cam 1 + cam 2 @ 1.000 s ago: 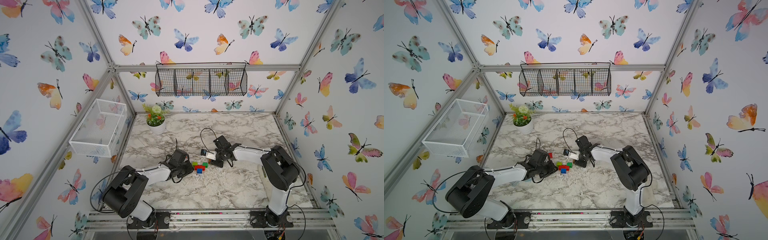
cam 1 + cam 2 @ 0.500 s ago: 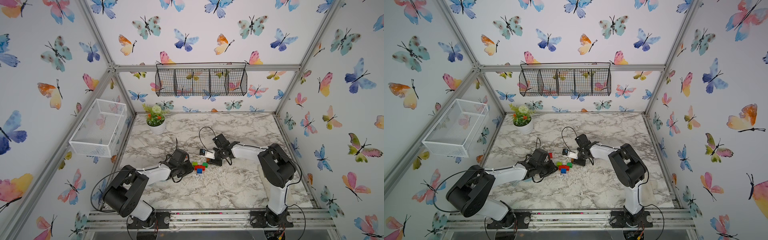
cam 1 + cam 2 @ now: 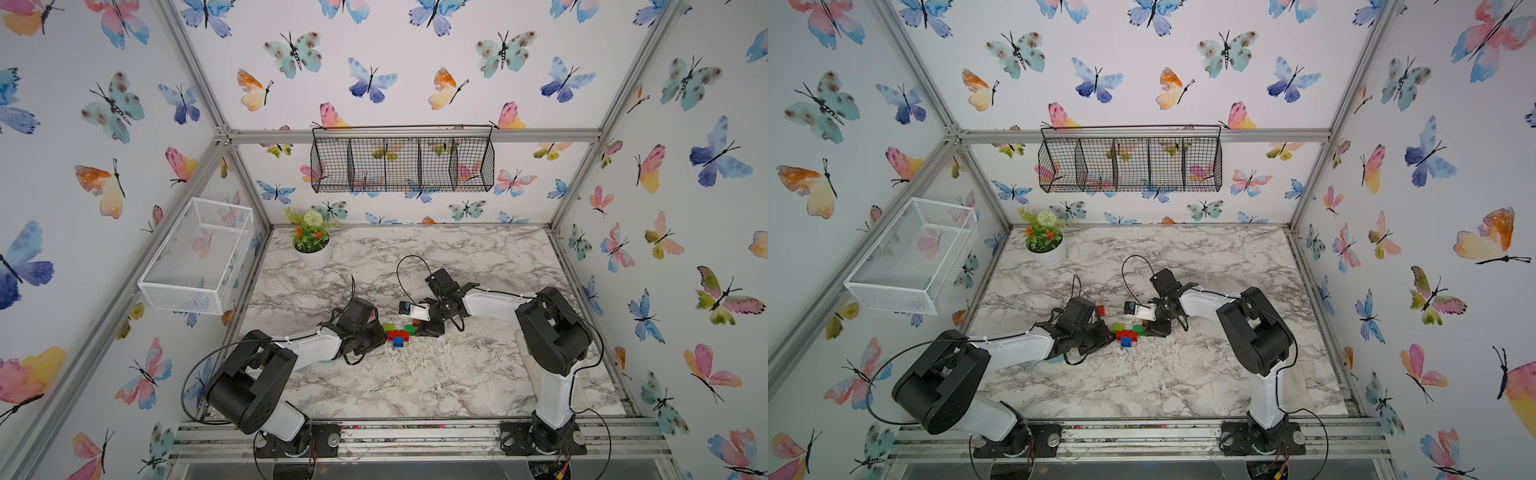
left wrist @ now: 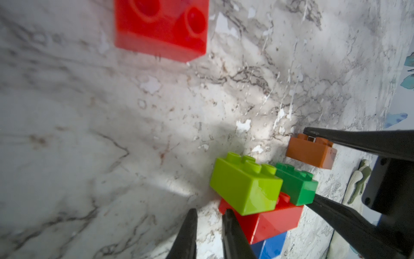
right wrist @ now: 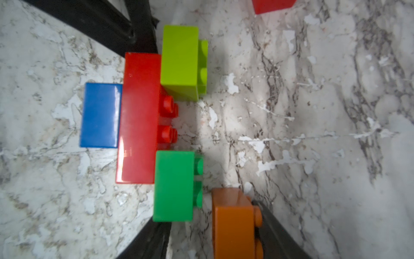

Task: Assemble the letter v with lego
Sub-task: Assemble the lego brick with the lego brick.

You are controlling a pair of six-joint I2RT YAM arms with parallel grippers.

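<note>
Left gripper (image 4: 209,212) is pressed together and holds nothing; its tips are just beside the long red (image 5: 139,116). I would use it as a stop. Red square (image 4: 161,29) lies apart. V lies on its side on the table (image 3: 415,374): blue (image 5: 100,114), long red, lime (image 4: 244,186) and green (image 5: 174,186) joined. Orange (image 5: 233,224) is just beside green, not joined I think, between the spread fingers of the right gripper (image 4: 310,164). I would pinch orange, line it with green's studs, and push slowly.
</note>
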